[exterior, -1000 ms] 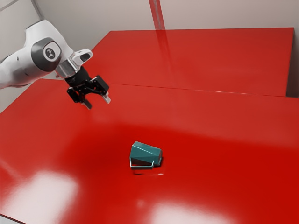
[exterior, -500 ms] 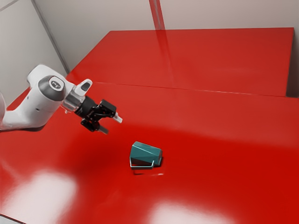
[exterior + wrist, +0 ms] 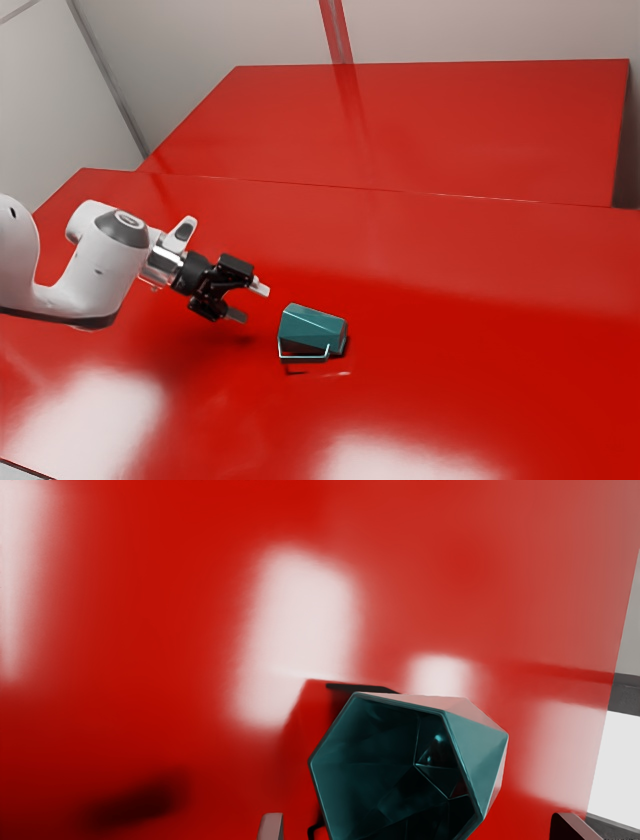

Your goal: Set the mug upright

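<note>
The mug lies on its side on the red bench, near the middle of the scene, its open mouth turned to the exterior view's left and its base to the right. Its handle is on the near side. The arm reaches in from the left, and the end effector is low over the bench, just beside the mouth – near the mug but apart from it. Its fingers stand wide apart with nothing clamped. In the wrist view the mug's hollow inside faces the camera, and the mouth appears between the two fingertips – neither one touching it.
</note>
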Motion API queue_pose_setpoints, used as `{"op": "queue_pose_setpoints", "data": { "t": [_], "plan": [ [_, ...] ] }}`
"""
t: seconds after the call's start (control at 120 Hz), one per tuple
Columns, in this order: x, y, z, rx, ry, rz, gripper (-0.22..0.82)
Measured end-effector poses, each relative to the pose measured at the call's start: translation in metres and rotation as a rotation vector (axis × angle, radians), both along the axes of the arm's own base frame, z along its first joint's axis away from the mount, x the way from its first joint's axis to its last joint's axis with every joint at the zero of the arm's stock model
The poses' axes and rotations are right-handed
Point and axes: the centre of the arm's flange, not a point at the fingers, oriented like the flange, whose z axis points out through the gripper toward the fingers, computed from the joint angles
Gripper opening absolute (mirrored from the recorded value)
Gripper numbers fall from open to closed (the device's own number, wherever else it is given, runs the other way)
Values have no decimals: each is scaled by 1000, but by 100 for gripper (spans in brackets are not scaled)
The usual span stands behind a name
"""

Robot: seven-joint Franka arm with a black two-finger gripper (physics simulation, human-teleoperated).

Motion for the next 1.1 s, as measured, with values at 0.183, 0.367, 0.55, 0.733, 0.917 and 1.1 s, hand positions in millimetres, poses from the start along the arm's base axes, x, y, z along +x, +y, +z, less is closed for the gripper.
{"op": "queue_pose_setpoints", "data": {
  "t": [0.183, 0.367, 0.55, 0.733, 0.917, 1.1],
  "plan": [
    [1, -1, -9, -11, -37, -20, 58],
    [2, -23, -8, -10, -80, -93, 58],
    [0, -50, -12, -31, -106, -150, 58],
    [-1, -60, -15, -41, -131, -174, 58],
    [0, -60, -16, -44, -151, -177, 58],
    [-1, -70, -19, -46, -161, -203, 58]
  ]
}}
